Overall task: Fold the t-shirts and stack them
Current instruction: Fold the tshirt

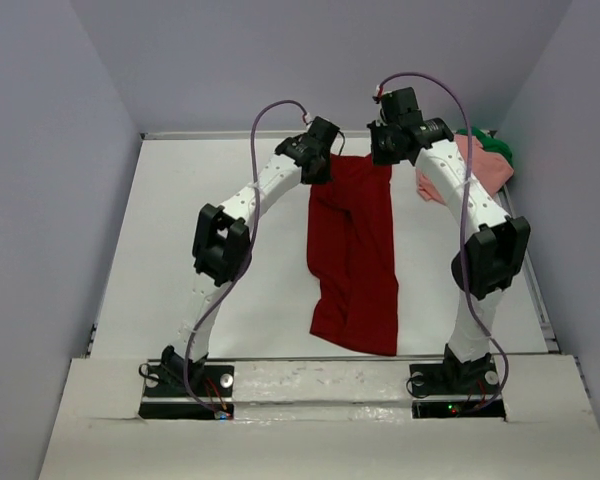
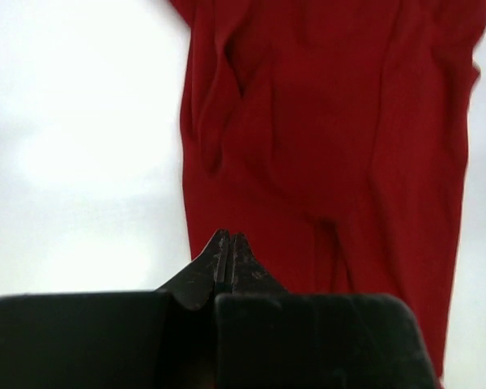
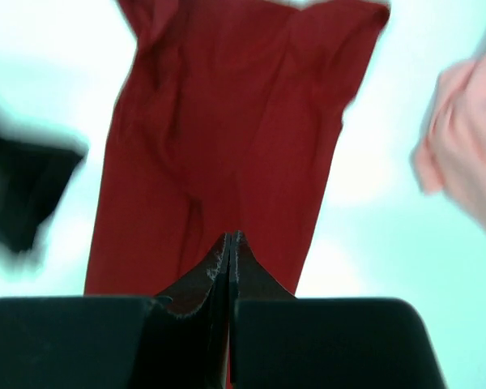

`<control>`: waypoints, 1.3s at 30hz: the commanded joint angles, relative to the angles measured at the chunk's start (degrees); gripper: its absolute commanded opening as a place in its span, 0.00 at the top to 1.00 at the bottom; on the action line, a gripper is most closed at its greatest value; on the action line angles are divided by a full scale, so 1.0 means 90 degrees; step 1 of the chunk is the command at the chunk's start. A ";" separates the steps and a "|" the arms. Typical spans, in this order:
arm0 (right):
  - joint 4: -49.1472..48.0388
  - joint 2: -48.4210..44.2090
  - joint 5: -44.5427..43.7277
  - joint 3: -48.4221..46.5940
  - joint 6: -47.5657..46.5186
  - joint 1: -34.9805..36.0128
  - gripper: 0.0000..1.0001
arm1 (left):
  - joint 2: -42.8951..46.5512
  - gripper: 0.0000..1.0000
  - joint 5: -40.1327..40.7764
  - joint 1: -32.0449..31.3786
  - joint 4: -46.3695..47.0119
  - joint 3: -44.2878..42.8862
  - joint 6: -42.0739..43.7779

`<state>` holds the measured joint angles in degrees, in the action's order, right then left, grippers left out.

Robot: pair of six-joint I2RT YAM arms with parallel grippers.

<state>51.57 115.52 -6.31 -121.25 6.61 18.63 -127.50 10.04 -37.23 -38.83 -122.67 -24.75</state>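
- The left claw (image 2: 227, 247) is pinched tight, jaws pressed flat together, with its tips above the left edge of the red shirt (image 1: 355, 250), near one top corner.
- The right claw (image 3: 229, 245) is likewise closed to a thin line. No cloth is held between its fingers, which are above the red shirt.
- The two claws sit close together at the far side of the table (image 1: 180, 220), with the red shirt lying on the table beneath them.
- From there the red shirt runs toward the arm bases as a long, narrow strip, creased lengthwise. Its lower hem lies on the table just short of the near edge.
- The pink shirt (image 1: 483, 165) lies crumpled by the far right corner, just beside the right arm and apart from the red one.
- The green shirt (image 1: 500, 150) is bunched behind the pink one, touching it, against the right wall.
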 commanded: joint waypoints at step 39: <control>-0.0750 -0.2045 -0.0920 0.3687 0.0701 0.0498 1.00 | -0.2581 1.00 -0.3967 0.0905 0.1492 -0.1839 0.1227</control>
<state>46.78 99.09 -12.53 -88.73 12.12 23.20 -148.92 -22.65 -29.87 -25.10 -137.16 -13.17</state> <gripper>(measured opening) 0.011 0.010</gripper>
